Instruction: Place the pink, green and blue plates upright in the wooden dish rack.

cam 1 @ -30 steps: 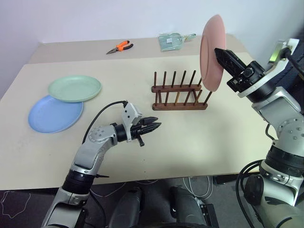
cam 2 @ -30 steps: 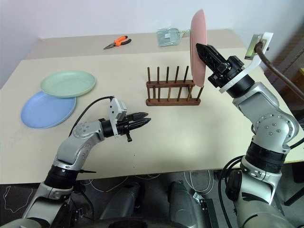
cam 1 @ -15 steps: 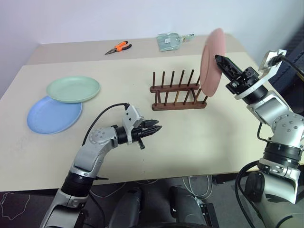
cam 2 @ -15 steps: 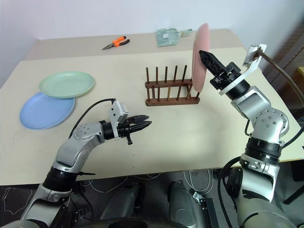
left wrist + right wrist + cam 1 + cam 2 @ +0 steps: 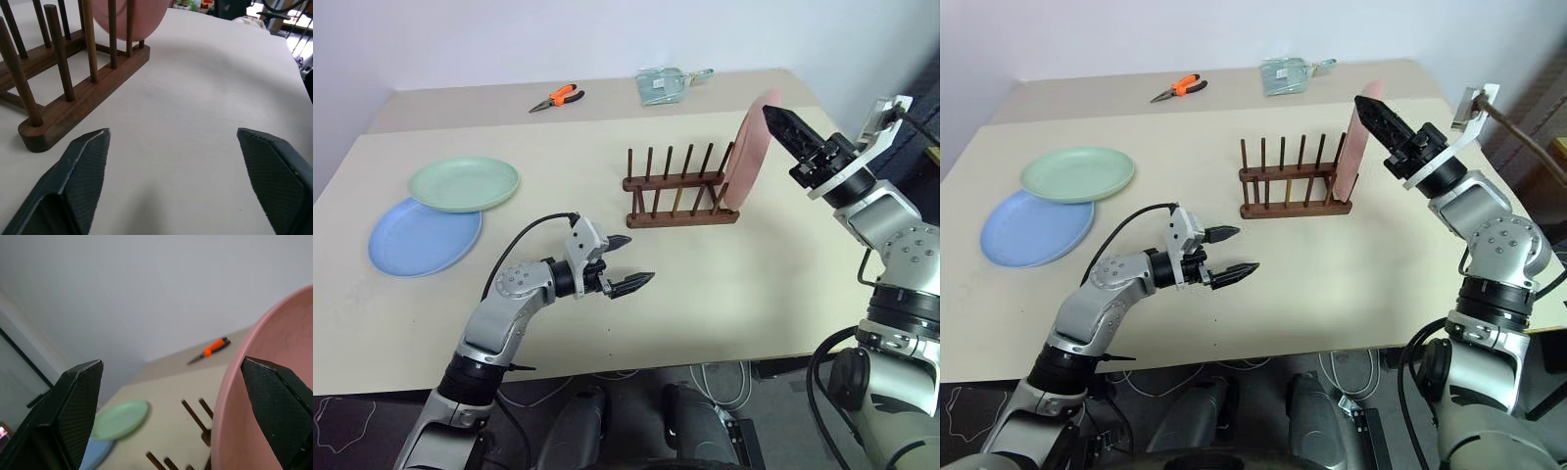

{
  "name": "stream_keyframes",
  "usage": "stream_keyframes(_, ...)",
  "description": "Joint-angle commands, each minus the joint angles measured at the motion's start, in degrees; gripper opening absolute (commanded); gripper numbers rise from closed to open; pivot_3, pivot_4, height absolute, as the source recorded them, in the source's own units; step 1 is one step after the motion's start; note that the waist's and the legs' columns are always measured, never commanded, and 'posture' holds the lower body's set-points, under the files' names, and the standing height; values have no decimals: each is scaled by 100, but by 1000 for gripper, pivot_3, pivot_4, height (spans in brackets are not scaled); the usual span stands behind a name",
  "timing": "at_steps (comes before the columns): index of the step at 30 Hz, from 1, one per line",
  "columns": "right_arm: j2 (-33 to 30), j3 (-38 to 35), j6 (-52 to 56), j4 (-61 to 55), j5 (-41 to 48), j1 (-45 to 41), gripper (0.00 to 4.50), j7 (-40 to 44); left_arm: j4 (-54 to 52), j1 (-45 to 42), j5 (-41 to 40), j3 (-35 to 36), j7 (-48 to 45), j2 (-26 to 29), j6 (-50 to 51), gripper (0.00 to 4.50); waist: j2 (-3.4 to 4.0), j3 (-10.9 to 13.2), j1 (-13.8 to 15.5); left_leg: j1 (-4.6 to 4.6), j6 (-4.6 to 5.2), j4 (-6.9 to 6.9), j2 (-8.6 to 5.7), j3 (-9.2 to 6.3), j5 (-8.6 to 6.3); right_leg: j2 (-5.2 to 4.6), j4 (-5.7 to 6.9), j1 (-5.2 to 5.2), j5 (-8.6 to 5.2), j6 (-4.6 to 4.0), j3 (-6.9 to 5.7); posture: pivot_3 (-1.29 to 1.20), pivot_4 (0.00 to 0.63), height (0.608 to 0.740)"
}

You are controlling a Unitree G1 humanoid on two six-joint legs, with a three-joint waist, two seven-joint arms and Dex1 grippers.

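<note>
The pink plate (image 5: pixel 744 152) stands upright in the right end of the wooden dish rack (image 5: pixel 680 188), leaning on the last pegs. My right gripper (image 5: pixel 171 363) is open at the plate's upper rim, and the rim of the pink plate (image 5: pixel 274 333) lies between its spread fingers. The green plate (image 5: pixel 465 182) lies flat at the table's left, overlapping the blue plate (image 5: pixel 416 238) below it. My left gripper (image 5: pixel 636 258) hovers open and empty over the table, in front of the rack. In the left wrist view the rack (image 5: pixel 73 98) is close ahead.
Orange-handled pliers (image 5: pixel 560 96) and a clear bag with green contents (image 5: pixel 666 84) lie on the far strip of the table. The table's front edge (image 5: pixel 636 367) runs just below my left arm.
The pink plate came down from the air into the rack's right end. My right gripper opened and let go of it. My left gripper opened from shut, staying in place.
</note>
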Motion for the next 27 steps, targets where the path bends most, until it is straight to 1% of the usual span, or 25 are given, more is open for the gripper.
stream_keyframes(1,-150,128,-121,-130,-287,18,4500,41,-143,-50,-13,-10,-1,11,-27,4362,0,0,2,0,0,0,0,0,0,0,0,0,0,0,0,0,150,738)
stream_keyframes(11,-267,492,-232,-104,-968,79,4500,174,-97,-70,-2,-3,-12,17,-31,4362,0,0,7,0,0,0,0,1,0,0,0,-1,0,0,0,0,150,738)
stream_keyframes(16,-234,713,-589,388,-1601,-112,4500,56,-68,-65,28,-25,-7,7,-62,4362,0,0,10,0,0,1,-1,2,0,0,0,0,0,0,0,0,150,738)
stream_keyframes(21,-250,873,-861,535,-1998,-228,4500,106,-70,-18,43,-7,-10,17,-82,4362,0,0,-1,0,-1,0,-1,4,0,0,0,-2,1,1,1,0,150,738)
stream_keyframes(27,-290,1216,-1204,192,-2566,-234,4500,96,-81,9,52,-4,-1,7,-73,4362,0,0,-42,0,-1,0,-1,4,0,0,0,-2,1,1,1,0,150,738)
